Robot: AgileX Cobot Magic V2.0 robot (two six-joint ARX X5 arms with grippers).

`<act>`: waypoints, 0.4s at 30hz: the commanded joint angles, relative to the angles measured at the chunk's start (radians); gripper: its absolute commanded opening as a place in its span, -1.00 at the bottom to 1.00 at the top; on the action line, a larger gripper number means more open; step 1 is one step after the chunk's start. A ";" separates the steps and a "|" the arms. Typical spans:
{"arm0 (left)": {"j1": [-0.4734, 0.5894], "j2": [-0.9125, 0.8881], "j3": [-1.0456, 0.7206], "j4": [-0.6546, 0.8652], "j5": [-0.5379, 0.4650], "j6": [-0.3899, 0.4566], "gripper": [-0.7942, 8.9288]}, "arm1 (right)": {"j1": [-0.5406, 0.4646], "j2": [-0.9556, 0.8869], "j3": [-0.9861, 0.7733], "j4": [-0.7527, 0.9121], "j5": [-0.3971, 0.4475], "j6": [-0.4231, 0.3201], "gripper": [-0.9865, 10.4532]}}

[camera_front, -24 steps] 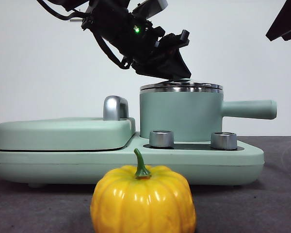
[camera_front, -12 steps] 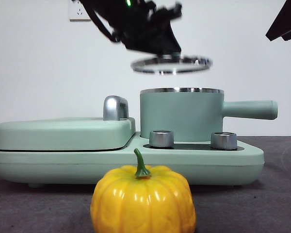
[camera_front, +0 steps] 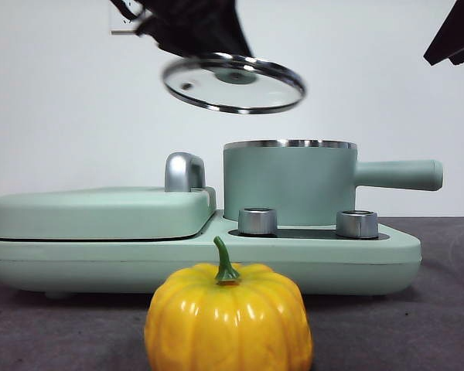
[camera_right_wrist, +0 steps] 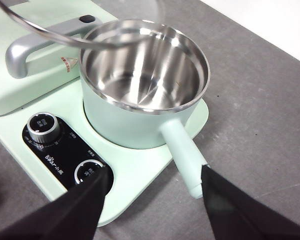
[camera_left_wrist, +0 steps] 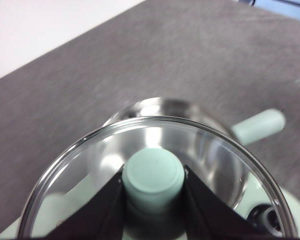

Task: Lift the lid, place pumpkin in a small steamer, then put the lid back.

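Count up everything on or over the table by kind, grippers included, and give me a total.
Grippers: 2, left gripper clamping the lid knob, right gripper open
Glass lid: 1, held above the pot
Small steamer: 1
Pumpkin: 1
Appliance base: 1
Griddle cover: 1
Metal knobs: 2
Total: 9

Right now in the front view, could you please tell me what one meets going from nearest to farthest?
pumpkin → appliance base with its two metal knobs → small steamer, the lid held above it by the left hand.
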 commanded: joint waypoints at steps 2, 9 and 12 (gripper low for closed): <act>0.016 -0.051 0.024 -0.042 -0.068 -0.011 -0.82 | 0.005 0.005 0.017 0.009 -0.001 0.014 -0.31; 0.087 -0.159 -0.042 -0.101 -0.068 -0.056 -0.81 | 0.008 0.005 0.017 0.009 -0.005 0.014 -0.31; 0.124 -0.223 -0.107 -0.103 -0.068 -0.074 -0.81 | 0.029 0.005 0.017 0.008 -0.004 0.014 -0.31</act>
